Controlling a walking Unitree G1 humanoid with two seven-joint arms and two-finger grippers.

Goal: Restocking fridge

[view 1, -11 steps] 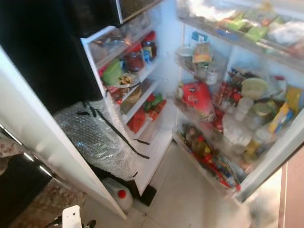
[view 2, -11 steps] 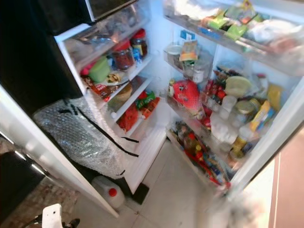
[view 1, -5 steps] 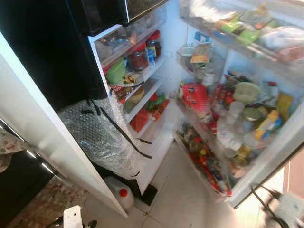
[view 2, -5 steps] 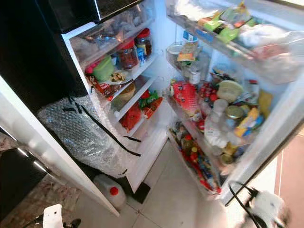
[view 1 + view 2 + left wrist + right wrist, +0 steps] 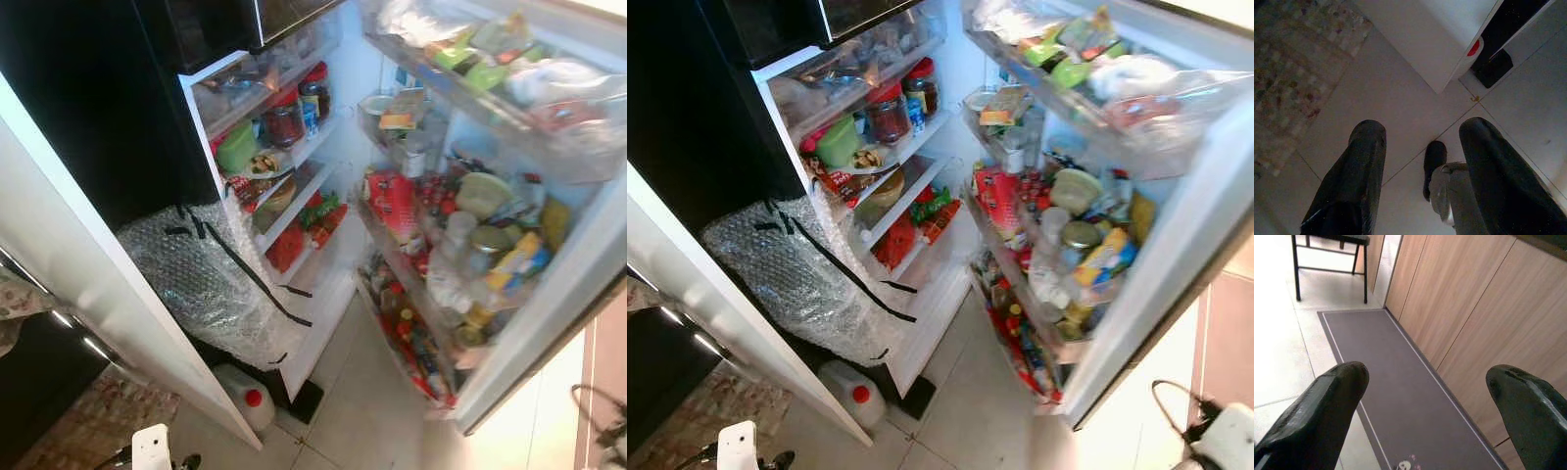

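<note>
Nearest, the left gripper point(image 5: 1422, 142) hangs low over pale floor tiles point(image 5: 1400, 107), its two black fingers spread wide with nothing between them; the right gripper point(image 5: 1425, 387) is likewise wide open and empty above a grey-purple runner mat point(image 5: 1400, 396) beside light wooden panelling point(image 5: 1474, 318). Just ahead on the floor, a white plastic jug with a red cap point(image 5: 245, 397) stands half tucked under the edge of the open white fridge door point(image 5: 88, 294). Behind it, a bulky bundle of clear bubble wrap crossed by black straps point(image 5: 211, 284) fills the lower fridge opening, hiding whatever sits inside. Further in, the white fridge shelves point(image 5: 294, 162) carry a green lidded tub point(image 5: 235, 149), red-lidded glass jars point(image 5: 286, 119) and red packets point(image 5: 286, 245) lower down; smaller items are too blurred to name. To the right, the second open door's clear racks point(image 5: 431, 294) are crammed with a red bag point(image 5: 394, 201), bottles and jars point(image 5: 480, 245), their labels unreadable, and the top rack holds green and white packets point(image 5: 490, 49), cut off by the frame's upper edge.
</note>
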